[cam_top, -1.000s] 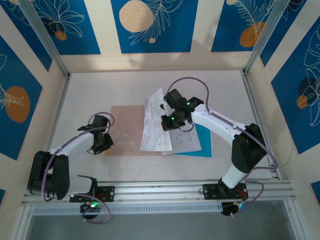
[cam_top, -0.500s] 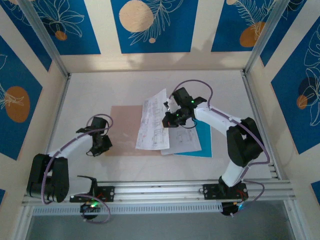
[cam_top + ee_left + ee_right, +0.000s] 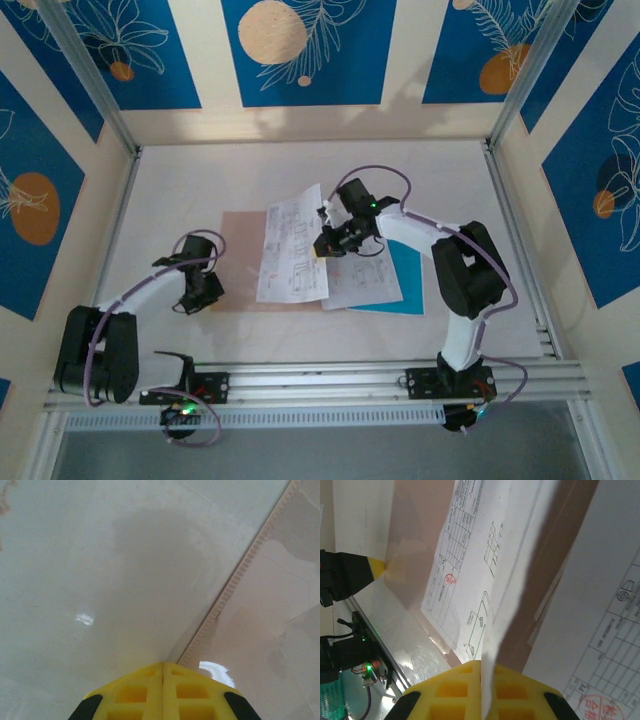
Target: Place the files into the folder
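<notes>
White table [image 3: 250, 170]; pinkish-brown folder [image 3: 240, 255] lies flat on it; blue sheet [image 3: 408, 290] to its right

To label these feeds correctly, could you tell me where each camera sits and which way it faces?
Top: above and behind the arms, looking down on the table; both arms show, bases at the bottom.
Left wrist: on the left arm, looking down past the shut left gripper at the folder edge.
Right wrist: on the right arm, looking along the right gripper, shut on a sheet, toward the folder.
Shared: top and right wrist both show sheet, folder and left gripper.
</notes>
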You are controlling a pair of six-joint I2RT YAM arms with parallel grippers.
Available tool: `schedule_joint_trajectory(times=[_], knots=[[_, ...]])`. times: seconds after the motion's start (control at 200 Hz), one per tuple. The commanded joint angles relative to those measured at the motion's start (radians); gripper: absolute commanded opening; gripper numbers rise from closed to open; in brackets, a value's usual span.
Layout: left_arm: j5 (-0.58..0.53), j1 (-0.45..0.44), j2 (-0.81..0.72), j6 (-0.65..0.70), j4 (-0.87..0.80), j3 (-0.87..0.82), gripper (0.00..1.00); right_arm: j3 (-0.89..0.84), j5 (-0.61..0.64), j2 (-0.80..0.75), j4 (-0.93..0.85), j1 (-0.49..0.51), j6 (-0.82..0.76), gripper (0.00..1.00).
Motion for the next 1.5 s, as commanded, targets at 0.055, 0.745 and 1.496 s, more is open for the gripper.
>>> schedule_joint_trajectory(times=[0.055,0.745,1.496], knots=[[0.025,0.015,0.024,-0.003,0.007,-0.017,0.0,0.048,-0.063,0.058,0.015,0.019,-0.02,0.0],[0.05,0.015,0.023,-0.022,0.032,-0.036,0.0,0.128,-0.052,0.202,0.115,0.098,0.089,0.0],[0.059,0.015,0.012,-0.028,0.04,-0.049,0.0,0.075,0.045,0.196,0.219,0.101,0.217,0.0]])
